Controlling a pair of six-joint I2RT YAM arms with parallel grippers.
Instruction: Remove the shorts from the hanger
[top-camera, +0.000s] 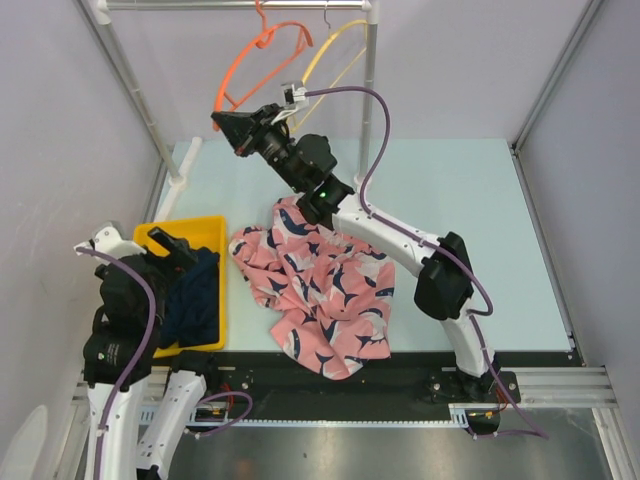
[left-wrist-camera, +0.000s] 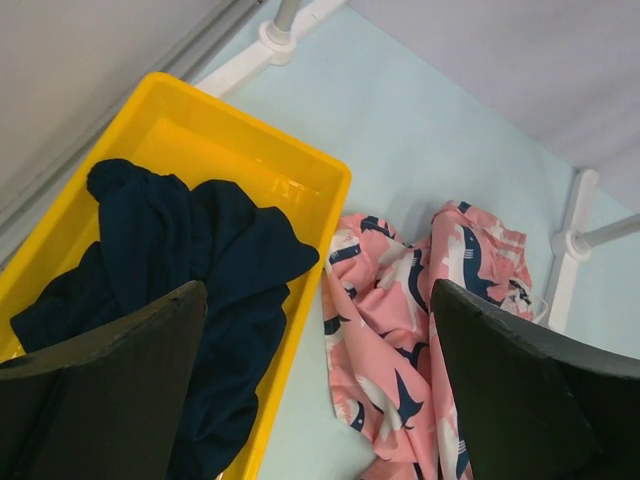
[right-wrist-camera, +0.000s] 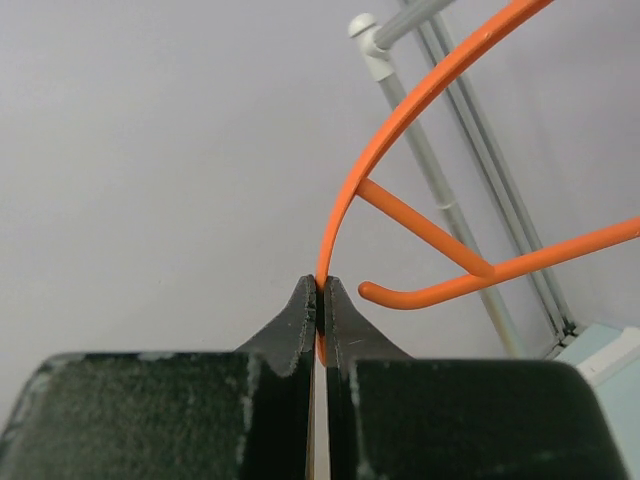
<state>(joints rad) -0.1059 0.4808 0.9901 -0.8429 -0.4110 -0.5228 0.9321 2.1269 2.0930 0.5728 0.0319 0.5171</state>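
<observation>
Shorts (top-camera: 320, 290) are lying off it; right claw (right-wrist-camera: 321, 285) is pinching the bare orange hanger (right-wrist-camera: 427, 228), left claw (left-wrist-camera: 318, 300) gaping above the yellow bin (top-camera: 185, 225). Next, probably releasing.

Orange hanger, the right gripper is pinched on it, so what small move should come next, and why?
Probably open the right gripper and let the orange hanger go. The hanger is bare, the pink shorts lie on the table, and the navy shorts sit in the yellow bin, so nothing seems left to pull off.
</observation>
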